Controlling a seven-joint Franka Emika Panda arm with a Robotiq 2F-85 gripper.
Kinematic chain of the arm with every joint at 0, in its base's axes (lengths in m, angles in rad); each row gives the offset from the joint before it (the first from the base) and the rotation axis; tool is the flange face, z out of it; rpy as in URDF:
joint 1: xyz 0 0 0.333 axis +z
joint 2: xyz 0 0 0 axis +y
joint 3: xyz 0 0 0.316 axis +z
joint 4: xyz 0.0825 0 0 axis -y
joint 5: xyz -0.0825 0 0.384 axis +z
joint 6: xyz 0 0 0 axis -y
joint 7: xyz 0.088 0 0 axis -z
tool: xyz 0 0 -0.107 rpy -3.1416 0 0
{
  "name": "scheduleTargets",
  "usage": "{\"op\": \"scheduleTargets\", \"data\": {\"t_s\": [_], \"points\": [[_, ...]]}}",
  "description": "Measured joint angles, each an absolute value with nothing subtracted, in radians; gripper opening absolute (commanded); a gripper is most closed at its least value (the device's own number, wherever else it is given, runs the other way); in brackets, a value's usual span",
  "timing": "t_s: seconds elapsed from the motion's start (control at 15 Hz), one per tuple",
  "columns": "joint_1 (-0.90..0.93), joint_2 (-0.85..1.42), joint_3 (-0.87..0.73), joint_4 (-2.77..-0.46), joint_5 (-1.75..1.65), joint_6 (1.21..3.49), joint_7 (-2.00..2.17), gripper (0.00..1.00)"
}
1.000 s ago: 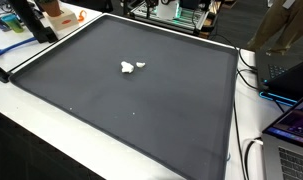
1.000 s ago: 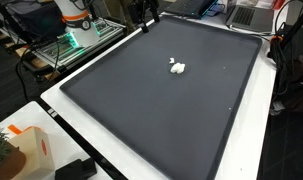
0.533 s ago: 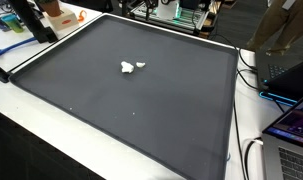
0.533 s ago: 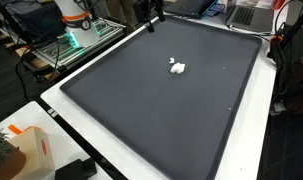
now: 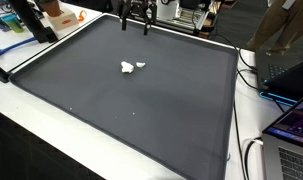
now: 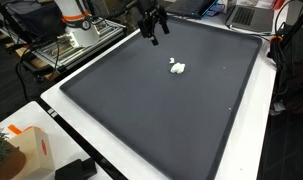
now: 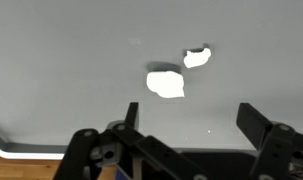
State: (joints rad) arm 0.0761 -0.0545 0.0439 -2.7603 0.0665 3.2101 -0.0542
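My pincer [image 5: 136,18] hangs over the far end of the mat [image 5: 141,115], close to its rim. It is released: my fingers [image 7: 256,118] stand spread wide with nothing between them. In the wrist view they come in from the bottom edge, and only bare mat shows in the gap.

Two white lumps lie near the middle of the mat, well apart from me. The small lump is the one closer to me. In the wrist view the big lump sits just ahead of the gap between my fingers, a little toward one side. The small lump [image 5: 141,66] lies just beside it, and the wrist view [image 7: 197,57] shows a thin strip of mat between the two, so they do not touch. Both show again in an exterior view, the big lump [image 6: 179,69] and the small lump [image 6: 172,62], with my pincer [image 6: 154,28] pointing down at the mat beyond them.

The mat is dark and covers most of the white table [image 5: 246,100], which shows as a pale border around it. A laptop [image 5: 291,125] stands off the mat at one side of the table. An orange and white box [image 6: 26,150] sits at a corner, well away from the lumps and from me.
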Motion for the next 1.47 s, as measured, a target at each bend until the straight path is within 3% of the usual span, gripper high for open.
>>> {"op": "scheduleTargets", "data": {"t_s": [0.4,1.47], "points": [[0.103,0.096,0.079,-2.757,0.066,3.342,-0.027,1.00],[0.102,0.201,0.083,-2.725,0.066,3.624,0.024,1.00]]}}
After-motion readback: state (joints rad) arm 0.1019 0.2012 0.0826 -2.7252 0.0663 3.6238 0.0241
